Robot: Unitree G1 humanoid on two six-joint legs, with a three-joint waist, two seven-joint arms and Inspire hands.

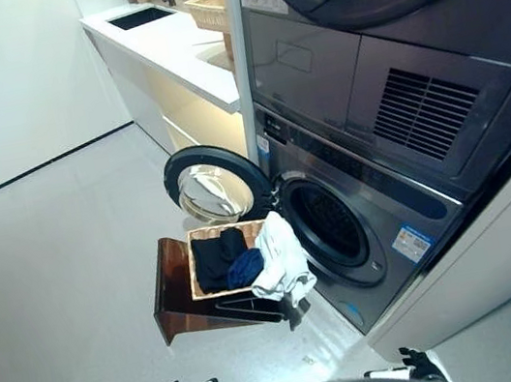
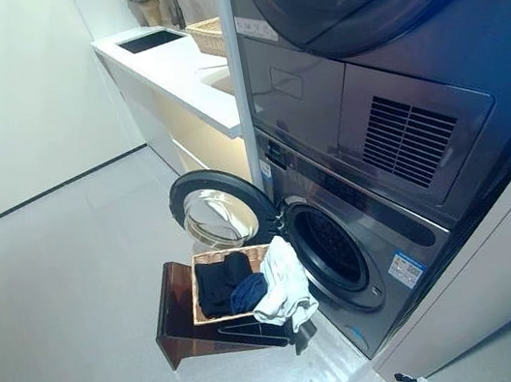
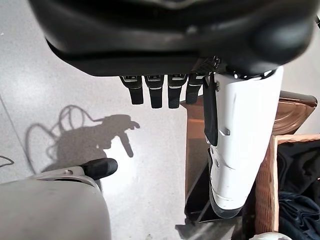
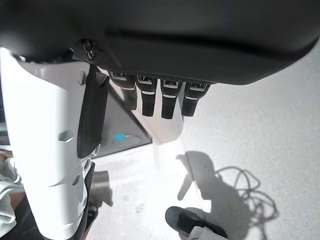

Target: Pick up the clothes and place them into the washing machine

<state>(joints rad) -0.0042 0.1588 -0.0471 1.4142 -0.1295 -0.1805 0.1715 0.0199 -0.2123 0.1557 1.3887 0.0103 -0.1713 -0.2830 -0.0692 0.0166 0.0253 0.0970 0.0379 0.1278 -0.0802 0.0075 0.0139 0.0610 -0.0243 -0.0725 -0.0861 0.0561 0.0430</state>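
Both the left robot hand (image 3: 165, 95) and right robot hand (image 4: 160, 102) hang empty with fingers straight, well short of the clothes (image 1: 248, 261) in the wicker basket (image 1: 195, 278) beside the washing machine (image 1: 359, 223), whose door stands open.

A pale grey floor (image 1: 65, 282) ran up to a plain white wall (image 1: 3, 86), with a dark strip along the foot of the wall. A long white counter (image 1: 169, 53) stood against the far side, with a dark recessed sink (image 1: 140, 17) and a wicker basket (image 1: 209, 10) on top. Warm light glowed beneath its overhang. White panelling (image 1: 483, 261) framed the stacked machines at the right.
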